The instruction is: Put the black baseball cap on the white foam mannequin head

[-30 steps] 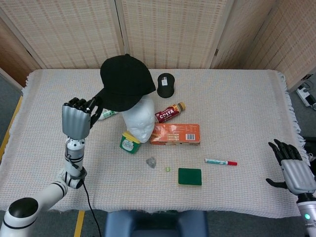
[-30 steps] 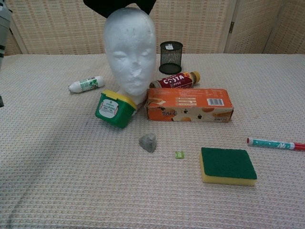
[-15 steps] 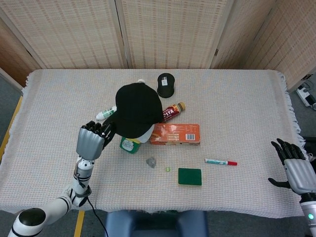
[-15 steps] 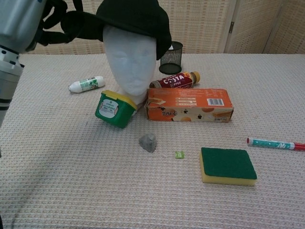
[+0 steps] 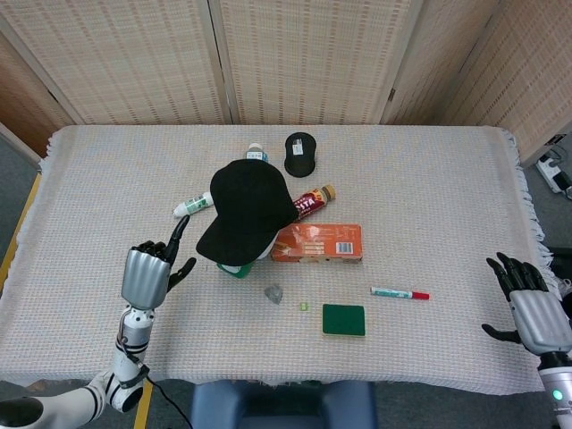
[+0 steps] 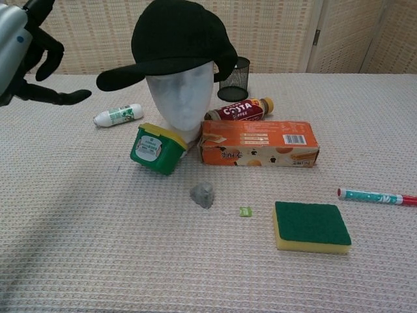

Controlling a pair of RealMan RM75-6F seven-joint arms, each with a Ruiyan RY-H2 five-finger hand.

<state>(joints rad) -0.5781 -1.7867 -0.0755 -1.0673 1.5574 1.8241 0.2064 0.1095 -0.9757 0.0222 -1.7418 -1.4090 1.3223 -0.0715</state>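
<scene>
The black baseball cap (image 5: 246,210) (image 6: 178,41) sits on the white foam mannequin head (image 6: 182,102), brim pointing to the front left and covering the brow. In the head view the cap hides the mannequin head almost wholly. My left hand (image 5: 148,271) (image 6: 23,55) hovers to the left of the cap, apart from the brim, fingers spread and holding nothing. My right hand (image 5: 533,306) hangs open over the table near its right edge, far from the cap.
Around the mannequin stand a green tub (image 6: 155,149), an orange box (image 6: 259,143), a Costa bottle (image 6: 238,109), a black mesh cup (image 6: 234,77) and a white tube (image 6: 118,115). A grey lump (image 6: 202,194), sponge (image 6: 311,225) and marker (image 6: 376,195) lie nearer the front.
The cap came down onto the mannequin head. My left hand let go of the brim, opened, and drew back to the left and toward the front edge.
</scene>
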